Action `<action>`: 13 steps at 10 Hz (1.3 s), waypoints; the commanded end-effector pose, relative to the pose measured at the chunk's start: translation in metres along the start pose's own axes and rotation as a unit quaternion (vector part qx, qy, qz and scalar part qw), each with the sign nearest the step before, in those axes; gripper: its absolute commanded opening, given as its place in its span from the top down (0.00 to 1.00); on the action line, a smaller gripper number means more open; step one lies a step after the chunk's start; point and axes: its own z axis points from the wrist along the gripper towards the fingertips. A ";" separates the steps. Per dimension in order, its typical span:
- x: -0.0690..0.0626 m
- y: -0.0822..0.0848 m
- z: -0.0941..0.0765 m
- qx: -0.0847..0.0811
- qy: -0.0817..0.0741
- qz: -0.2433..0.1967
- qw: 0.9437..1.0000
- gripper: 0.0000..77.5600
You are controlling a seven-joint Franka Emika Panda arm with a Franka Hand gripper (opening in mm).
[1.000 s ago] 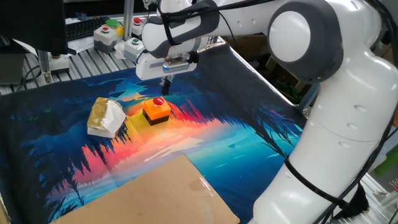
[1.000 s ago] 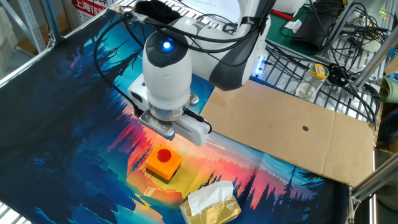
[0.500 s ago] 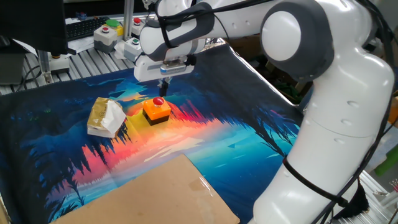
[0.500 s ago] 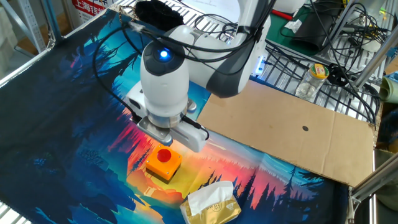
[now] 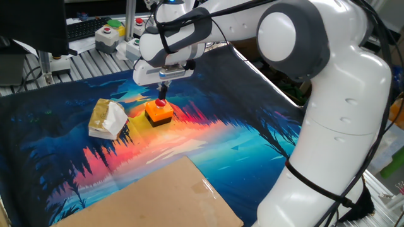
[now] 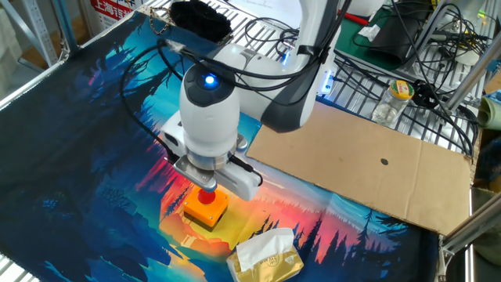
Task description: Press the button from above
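Note:
The button (image 5: 161, 103) is a small red dome on an orange-yellow box (image 5: 159, 114) with a black base, standing mid-mat. My gripper (image 5: 161, 94) hangs straight above it, fingers pointing down and pressed together into one narrow dark tip that reaches the dome's top. In the other fixed view the wrist covers the fingers; the gripper (image 6: 206, 188) sits right over the button (image 6: 207, 197), of which all but the far edge shows above the box (image 6: 205, 212). I cannot tell whether the dome is pushed in.
A tan-and-white paper-like lump (image 5: 107, 118) lies left of the box, also seen in the other view (image 6: 266, 257). A cardboard sheet (image 5: 158, 195) covers the mat's near side. Grey boxes with green and red buttons (image 5: 110, 34) stand at the back. Cables (image 6: 423, 47) crowd the rack.
My gripper has moved left and down, from behind and above the box to directly over the red button, its tip now at the dome. The box and lump have not moved.

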 end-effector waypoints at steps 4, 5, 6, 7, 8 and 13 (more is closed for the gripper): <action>-0.002 -0.013 0.011 -0.007 -0.001 -0.009 1.000 1.00; 0.001 -0.012 0.013 -0.008 -0.002 -0.008 1.000 1.00; 0.007 -0.012 0.016 -0.011 -0.003 -0.005 1.000 1.00; 0.008 -0.012 0.017 -0.014 -0.003 -0.003 1.000 1.00; 0.008 -0.012 0.017 -0.014 -0.003 -0.004 1.000 1.00; 0.007 -0.009 0.021 -0.015 -0.003 -0.003 1.000 1.00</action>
